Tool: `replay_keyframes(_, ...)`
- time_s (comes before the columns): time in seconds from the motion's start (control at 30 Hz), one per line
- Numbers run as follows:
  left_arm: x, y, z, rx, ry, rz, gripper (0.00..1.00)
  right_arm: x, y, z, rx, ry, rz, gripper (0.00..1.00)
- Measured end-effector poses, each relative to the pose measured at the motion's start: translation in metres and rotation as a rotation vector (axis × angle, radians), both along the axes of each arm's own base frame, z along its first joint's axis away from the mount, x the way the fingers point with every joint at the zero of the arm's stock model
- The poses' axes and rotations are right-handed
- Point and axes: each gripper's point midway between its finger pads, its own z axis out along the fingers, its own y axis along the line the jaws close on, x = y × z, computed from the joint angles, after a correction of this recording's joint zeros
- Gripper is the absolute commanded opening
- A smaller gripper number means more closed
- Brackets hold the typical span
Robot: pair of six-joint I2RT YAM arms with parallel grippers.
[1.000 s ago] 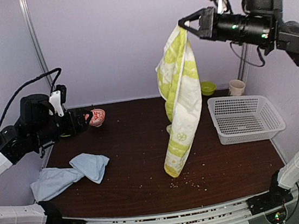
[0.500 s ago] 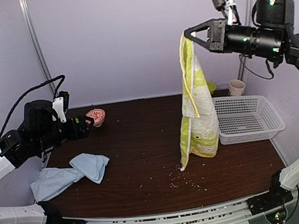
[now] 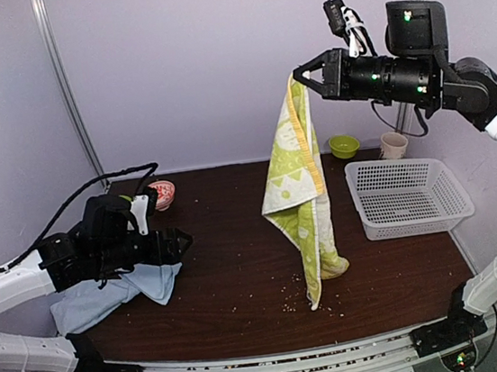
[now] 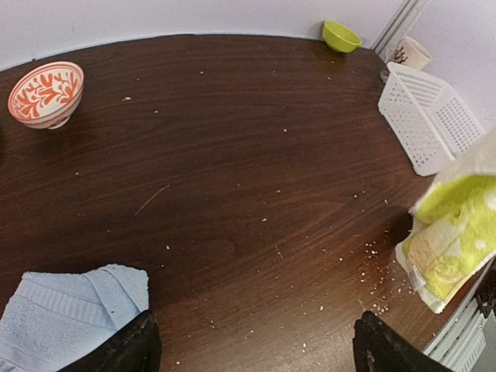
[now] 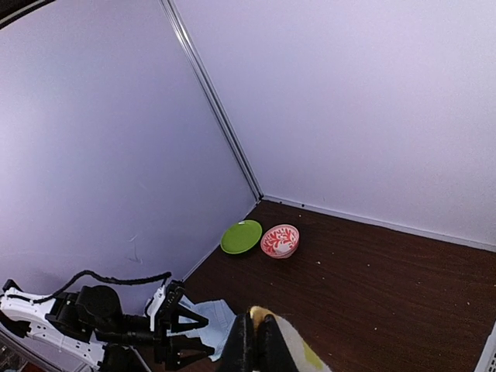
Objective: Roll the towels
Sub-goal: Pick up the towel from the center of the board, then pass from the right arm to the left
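Lime-green and cream, the patterned towel (image 3: 298, 180) hangs from the right hand (image 3: 300, 79), whose fingers are pinched shut on its yellow-edged top, high above the middle of the surface (image 3: 223, 198). Half a second ago the cloth dangled as a narrow strip nearer the right edge, partly in front of the white basket (image 3: 408, 194). It has since swung back toward the centre and opened wider. Its lower end now hangs free above the wood toward the near edge, over scattered crumbs.

The left arm has changed more. It was raised near the red-patterned bowl (image 3: 162, 193) at the far-left corner, and it has come down and forward. The left hand (image 3: 181, 242) now sits low over the inner end of the pale blue towel (image 3: 108, 297), pointing at the hanging cloth. The left wrist view shows its fingers spread wide with nothing between them. The blue towel lies crumpled by the near-left corner in the same place and shape as before.

Neither towel is rolled, or even laid flat. My reading is that the arms are setting up to spread the green towel, with the left hand closing in to catch a free lower corner. Until that corner is held, lowering the cloth would probably just pile it up.
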Motion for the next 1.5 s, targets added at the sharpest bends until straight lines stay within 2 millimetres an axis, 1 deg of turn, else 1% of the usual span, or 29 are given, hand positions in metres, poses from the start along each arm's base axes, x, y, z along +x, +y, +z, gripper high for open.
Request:
replay_keyframes(0.1,-0.004,-0.010,0.011,-0.020,-0.031,-0.034,0.88,-0.001,0.012,0.034,0.080,-0.021,0.038,0.00)
replay_keyframes(0.2,-0.002,-0.011,0.030,-0.062,-0.086,-0.037,0.88,-0.014,0.020,0.068,0.166,-0.058,0.095,0.00)
replay_keyframes(0.27,-0.003,-0.010,0.042,-0.090,-0.118,-0.038,0.88,-0.021,0.019,0.081,0.201,-0.078,0.110,0.00)
replay_keyframes(0.33,-0.003,-0.010,0.051,-0.113,-0.142,-0.041,0.88,-0.024,0.018,0.085,0.211,-0.088,0.113,0.00)
replay_keyframes(0.37,-0.004,-0.010,0.054,-0.119,-0.149,-0.041,0.88,-0.023,0.018,0.081,0.205,-0.087,0.108,0.00)
replay_keyframes(0.4,-0.004,-0.010,0.055,-0.123,-0.154,-0.041,0.88,-0.020,0.019,0.071,0.188,-0.080,0.103,0.00)
replay_keyframes(0.47,-0.004,-0.010,0.057,-0.123,-0.160,-0.045,0.88,-0.014,0.027,0.042,0.135,-0.044,0.098,0.00)
replay_keyframes(0.5,-0.004,-0.010,0.057,-0.121,-0.161,-0.046,0.88,-0.010,0.033,0.022,0.097,-0.018,0.096,0.00)
replay_keyframes(0.57,-0.004,-0.010,0.057,-0.114,-0.167,-0.051,0.88,-0.002,0.045,-0.027,0.009,0.046,0.099,0.00)
replay_keyframes(0.67,-0.004,-0.010,0.057,-0.098,-0.179,-0.059,0.88,0.003,0.059,-0.096,-0.115,0.144,0.116,0.00)
replay_keyframes(0.73,-0.004,-0.010,0.058,-0.089,-0.189,-0.067,0.88,0.001,0.063,-0.128,-0.172,0.192,0.135,0.00)
replay_keyframes(0.8,-0.003,-0.010,0.063,-0.082,-0.207,-0.076,0.88,-0.003,0.064,-0.146,-0.208,0.219,0.158,0.00)
replay_keyframes(0.87,-0.004,-0.011,0.068,-0.079,-0.224,-0.088,0.88,-0.007,0.067,-0.148,-0.212,0.219,0.185,0.00)
replay_keyframes(0.93,-0.005,-0.014,0.076,-0.087,-0.249,-0.115,0.88,-0.012,0.072,-0.143,-0.198,0.207,0.219,0.00)
replay_keyframes(1.03,-0.011,-0.025,0.094,-0.116,-0.290,-0.187,0.88,-0.020,0.077,-0.139,-0.175,0.192,0.276,0.00)
replay_keyframes(1.13,-0.018,-0.042,0.113,-0.141,-0.319,-0.289,0.89,-0.028,0.083,-0.140,-0.163,0.193,0.338,0.00)
replay_keyframes(1.2,-0.022,-0.057,0.126,-0.151,-0.343,-0.362,0.89,-0.036,0.088,-0.141,-0.157,0.198,0.382,0.00)
replay_keyframes(1.27,-0.033,-0.076,0.136,-0.155,-0.365,-0.453,0.90,-0.042,0.091,-0.139,-0.149,0.200,0.419,0.00)
replay_keyframes(1.4,-0.048,-0.103,0.148,-0.146,-0.396,-0.587,0.89,-0.053,0.095,-0.137,-0.133,0.202,0.481,0.00)
replay_keyframes(1.5,-0.054,-0.116,0.151,-0.133,-0.408,-0.651,0.87,-0.058,0.097,-0.137,-0.129,0.207,0.509,0.00)
